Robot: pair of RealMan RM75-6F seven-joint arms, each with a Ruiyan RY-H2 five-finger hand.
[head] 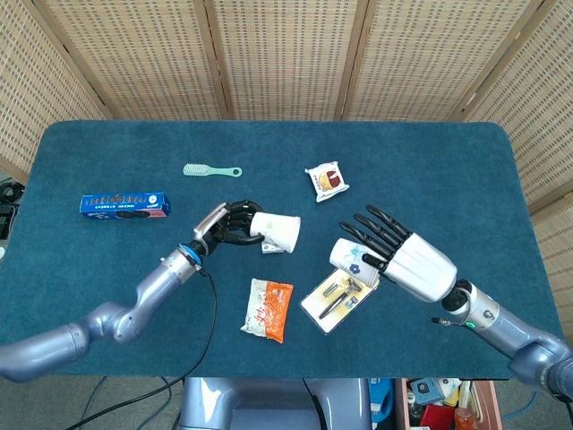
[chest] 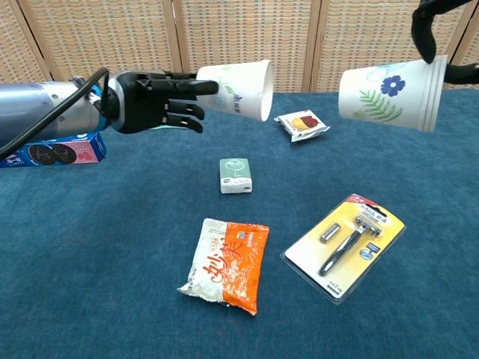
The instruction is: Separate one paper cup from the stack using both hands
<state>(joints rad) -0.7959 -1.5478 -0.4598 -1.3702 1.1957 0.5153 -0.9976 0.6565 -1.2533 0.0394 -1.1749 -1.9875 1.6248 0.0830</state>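
Above the snack packet (chest: 227,265) and razor pack (chest: 345,244), left robot hand (chest: 153,102) gripping one cup (chest: 238,89), right robot hand (head: 405,257) gripping the stack (chest: 391,93).

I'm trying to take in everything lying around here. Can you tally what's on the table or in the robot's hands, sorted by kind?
Paper cups: 2, a single cup held in the left hand and the stack held in the right hand
Snack packets: 2, orange packet, small packet
Cookie box: 1
Comb: 1
Razor pack: 1
Small green box: 1
Total: 8
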